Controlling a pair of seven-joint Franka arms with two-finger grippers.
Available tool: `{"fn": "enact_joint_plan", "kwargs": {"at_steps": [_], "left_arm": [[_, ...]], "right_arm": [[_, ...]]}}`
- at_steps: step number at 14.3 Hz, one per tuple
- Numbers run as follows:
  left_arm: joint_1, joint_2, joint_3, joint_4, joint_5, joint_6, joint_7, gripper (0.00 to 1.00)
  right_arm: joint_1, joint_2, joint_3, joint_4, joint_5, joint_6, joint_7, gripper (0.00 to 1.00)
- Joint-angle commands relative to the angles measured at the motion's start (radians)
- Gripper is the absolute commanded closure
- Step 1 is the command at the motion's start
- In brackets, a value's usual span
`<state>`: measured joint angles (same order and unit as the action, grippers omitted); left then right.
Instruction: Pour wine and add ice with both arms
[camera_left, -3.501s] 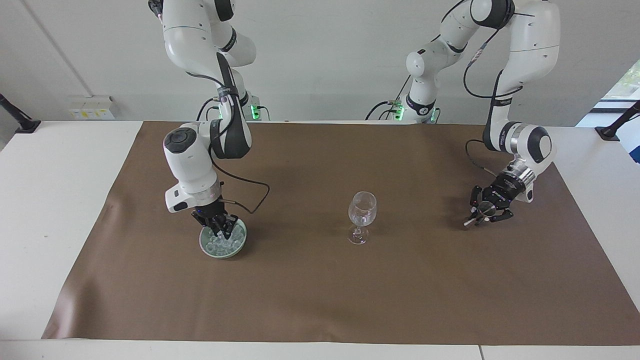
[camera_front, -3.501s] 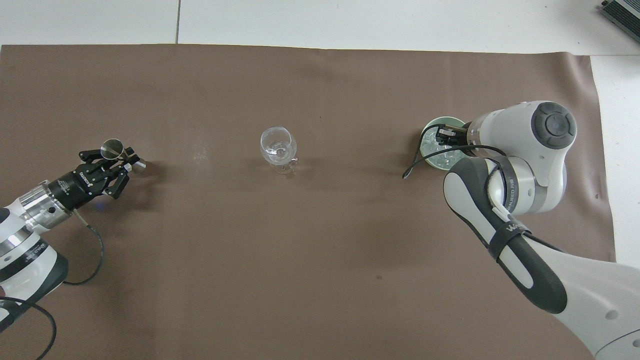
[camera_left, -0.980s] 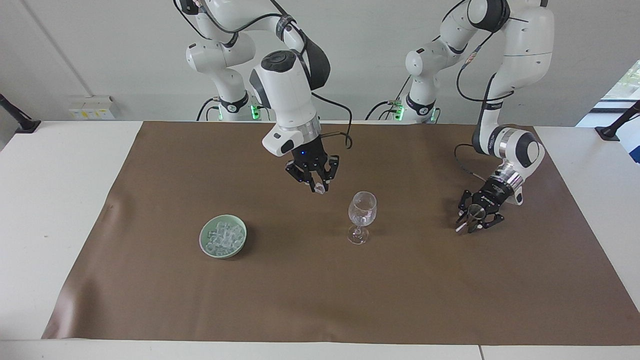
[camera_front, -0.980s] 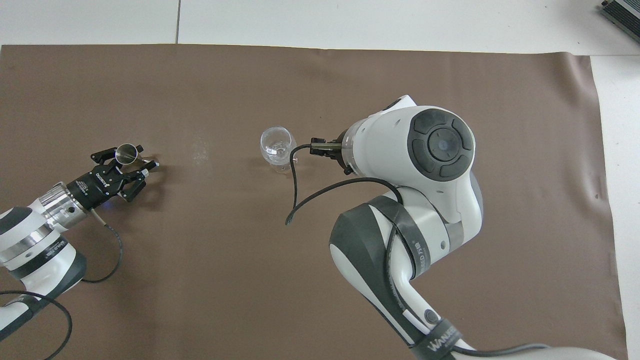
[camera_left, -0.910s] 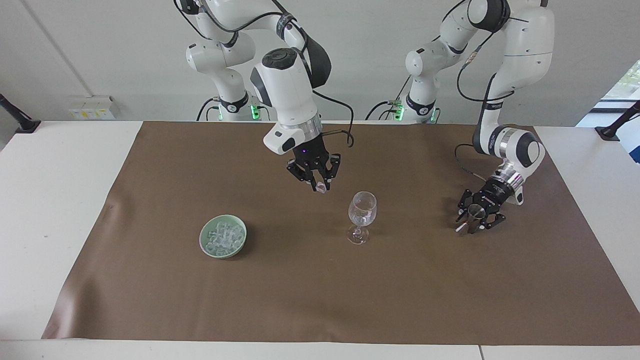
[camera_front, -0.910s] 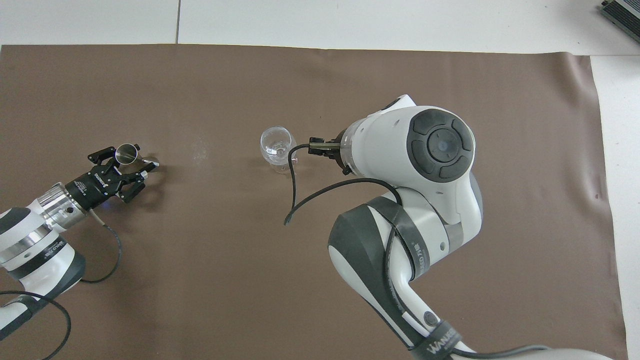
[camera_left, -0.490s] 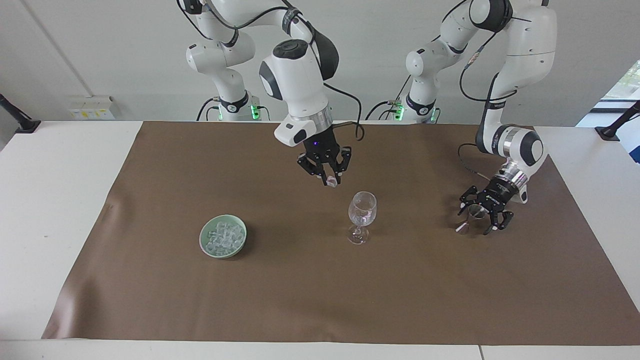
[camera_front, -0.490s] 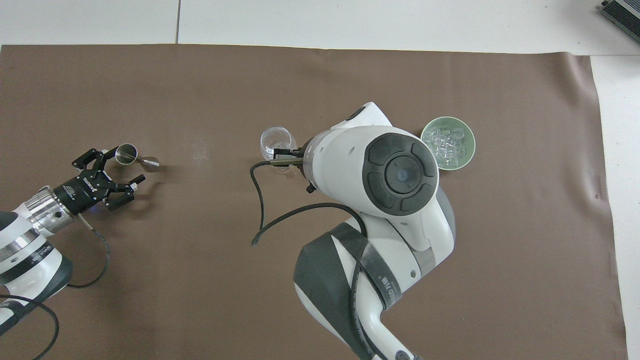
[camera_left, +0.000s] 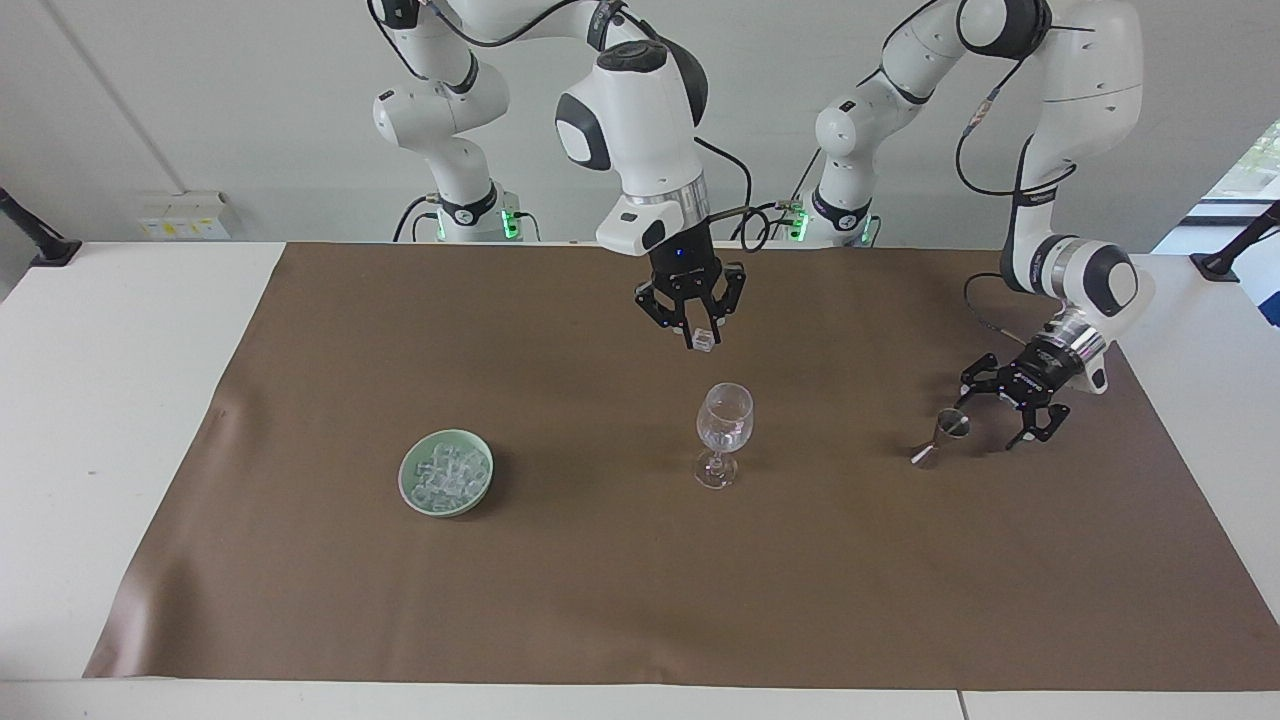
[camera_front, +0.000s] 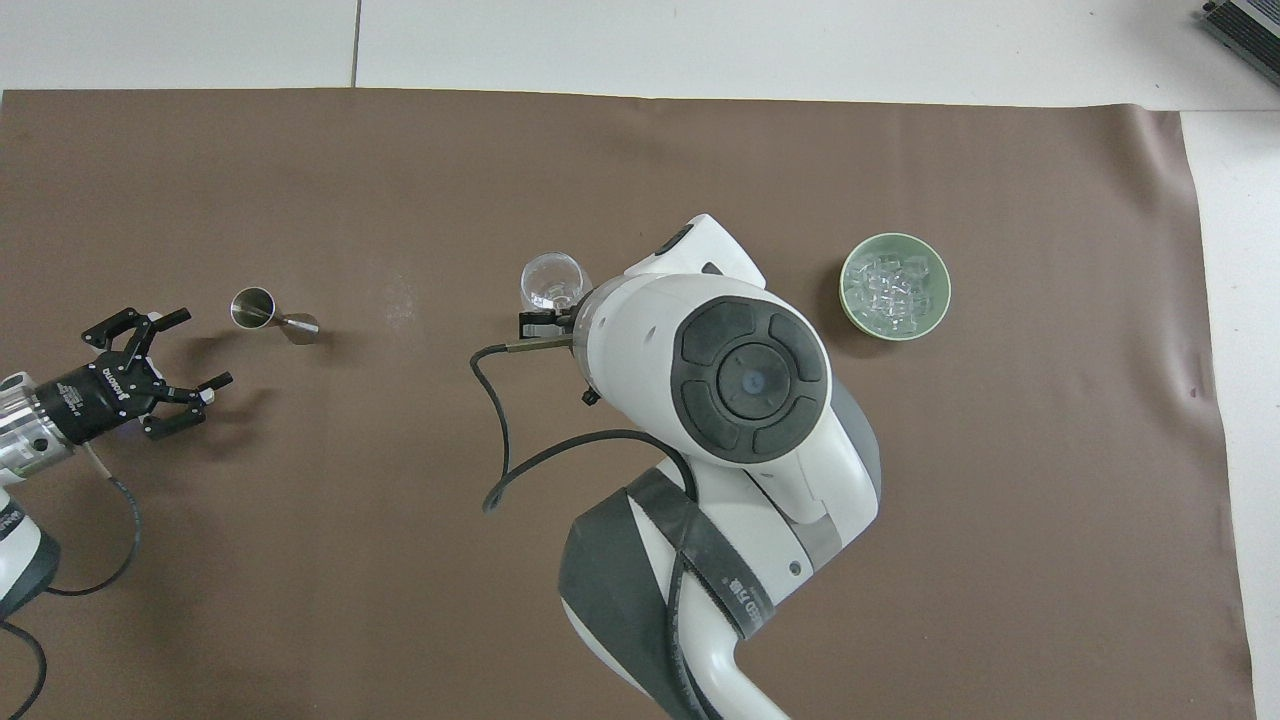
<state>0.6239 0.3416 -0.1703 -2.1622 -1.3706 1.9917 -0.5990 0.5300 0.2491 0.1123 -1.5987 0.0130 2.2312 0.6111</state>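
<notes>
My right gripper (camera_left: 695, 335) is shut on one clear ice cube (camera_left: 704, 340) and holds it high in the air, just above and beside the mouth of the clear stemmed wine glass (camera_left: 725, 430). In the overhead view the right arm covers most of its gripper (camera_front: 535, 322), next to the glass (camera_front: 553, 280). More ice is heaped in a pale green bowl (camera_left: 447, 472) toward the right arm's end of the table. My left gripper (camera_left: 998, 413) is open and empty, just off a small steel jigger (camera_left: 942, 438) on the cloth. The overhead view shows it apart from the jigger (camera_front: 265, 313).
A brown cloth (camera_left: 640, 600) covers the table's middle, with white tabletop (camera_left: 100, 400) at both ends. The bowl also shows in the overhead view (camera_front: 940, 300). A black cable (camera_front: 500, 440) hangs from the right wrist above the cloth.
My right gripper lifted a cube out of the bowl and carried it over to the glass, rising. My left gripper opened, let go of the jigger and drew back toward its own end.
</notes>
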Motion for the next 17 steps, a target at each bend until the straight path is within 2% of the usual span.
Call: {"fn": "enact_joint_plan", "kwargs": {"at_steps": [1,3,6,11,17], "left_arm": [[0.022,-0.039,0.000,0.056,0.160,-0.022,-0.054,0.00],[0.022,-0.067,0.011,0.108,0.273,-0.025,-0.106,0.00],[0.020,-0.090,0.011,0.189,0.378,-0.072,-0.162,0.00],[0.022,-0.079,0.011,0.359,0.560,-0.180,-0.142,0.00],[-0.025,-0.114,-0.003,0.424,0.718,-0.186,-0.003,0.00]], "right_arm": [[0.001,0.059,0.006,0.059,-0.044,0.013,0.015,0.92],[0.002,0.099,0.006,0.107,-0.047,0.007,0.019,0.93],[0.004,0.131,0.006,0.147,-0.047,0.005,0.025,0.93],[0.015,0.185,0.006,0.217,-0.065,-0.009,0.029,0.95],[0.022,0.220,0.006,0.210,-0.091,0.007,0.044,0.93]]}}
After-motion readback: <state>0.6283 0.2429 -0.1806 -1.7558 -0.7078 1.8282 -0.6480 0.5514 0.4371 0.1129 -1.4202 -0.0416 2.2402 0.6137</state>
